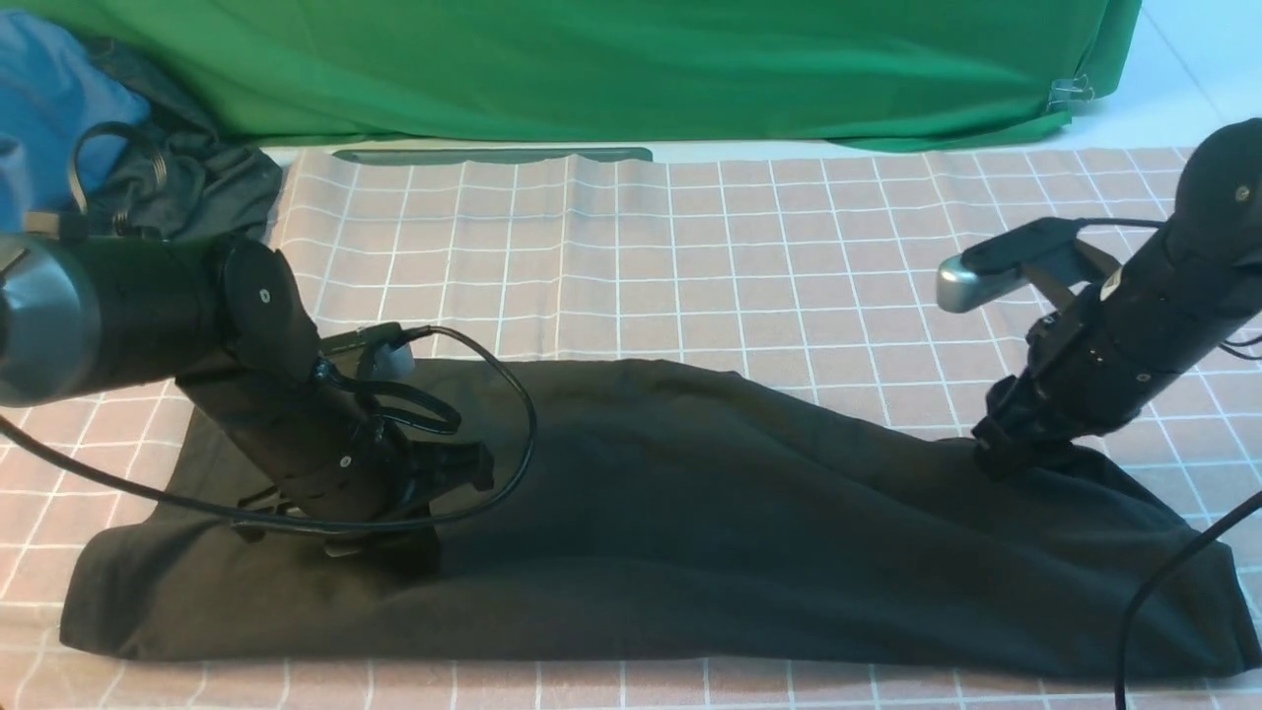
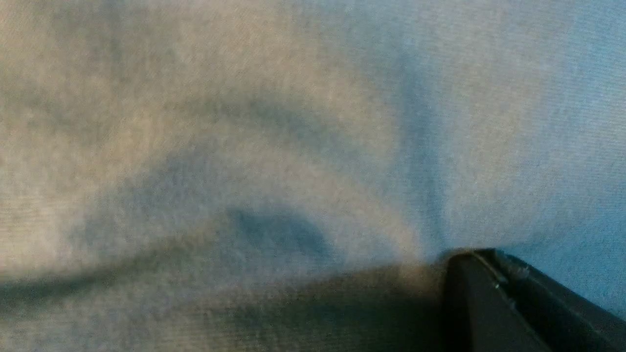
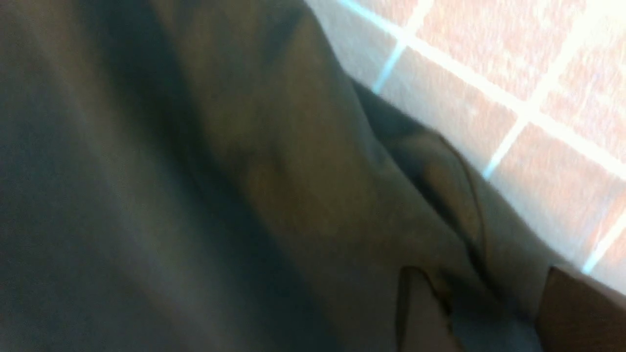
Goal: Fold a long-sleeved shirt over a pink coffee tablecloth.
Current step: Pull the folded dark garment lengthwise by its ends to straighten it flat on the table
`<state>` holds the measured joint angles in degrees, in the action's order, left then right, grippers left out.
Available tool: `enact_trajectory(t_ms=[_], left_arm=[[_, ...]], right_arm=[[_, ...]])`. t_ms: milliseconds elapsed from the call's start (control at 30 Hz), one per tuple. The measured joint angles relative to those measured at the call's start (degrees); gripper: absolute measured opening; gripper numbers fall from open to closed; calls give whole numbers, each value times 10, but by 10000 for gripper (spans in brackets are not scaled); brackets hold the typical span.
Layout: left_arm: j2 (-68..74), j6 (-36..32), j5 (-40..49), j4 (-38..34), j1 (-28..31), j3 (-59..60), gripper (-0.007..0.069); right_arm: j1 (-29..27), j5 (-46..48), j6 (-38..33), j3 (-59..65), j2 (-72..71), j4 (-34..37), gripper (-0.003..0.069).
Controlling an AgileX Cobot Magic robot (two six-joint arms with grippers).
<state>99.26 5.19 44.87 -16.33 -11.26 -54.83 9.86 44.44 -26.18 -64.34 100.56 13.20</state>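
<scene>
The long-sleeved shirt is black and lies folded into a long band across the near part of the pink coffee tablecloth; its print and label are hidden. My left gripper is down on the band's left part. In the left wrist view creases in the shirt converge on the left gripper, which looks shut on the cloth. My right gripper meets the shirt's far edge on the right. Its fingers stand apart around a fold of the shirt, next to the tablecloth.
A bright green cloth hangs along the back. A blue cloth and a small dark garment are bunched at the back left. A cable loops from the left arm over the shirt, and another cable crosses its right end.
</scene>
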Motion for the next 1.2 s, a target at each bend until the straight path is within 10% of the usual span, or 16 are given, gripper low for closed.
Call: enact_trajectory(t_ms=[533,767,1200], left_arm=[[-4,1,34,3,0,1,13],[-4,1,33,2,0,2,13],[-4,0,32,1,0,3,13]], right_arm=[[2,-5,-9,0,35,0,364],[2,1,-9,0,34,0,71],[2,-11,-8,-10,-25,-44,53]])
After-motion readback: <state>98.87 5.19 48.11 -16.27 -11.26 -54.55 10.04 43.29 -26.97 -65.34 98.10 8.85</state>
